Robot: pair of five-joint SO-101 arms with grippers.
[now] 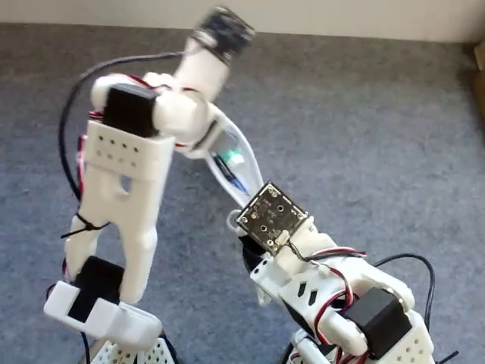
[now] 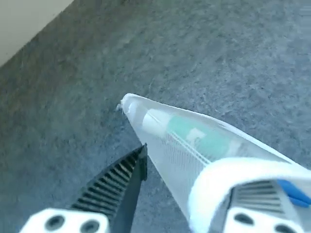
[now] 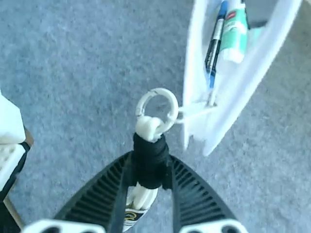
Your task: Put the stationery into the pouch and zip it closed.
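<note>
Pinches the black zip pull [image 3: 149, 167] in the right tool [image 3: 150, 160], jaws narrow around it, with the white ring [image 3: 156, 108] just beyond the tips and tied to a corner of the pouch [image 3: 252, 87]. Straddles one pouch wall with the left tool [image 2: 194, 165], jaws parted: black finger [image 2: 121, 187] outside, the other seen through the mesh. Packed inside, mouth gaping: blue pen [image 3: 215, 41] and green-and-white tube [image 3: 234, 29]. In the high view, stretches over the grey carpet [image 1: 364, 114] from the right tool toward 11 o'clock.
</note>
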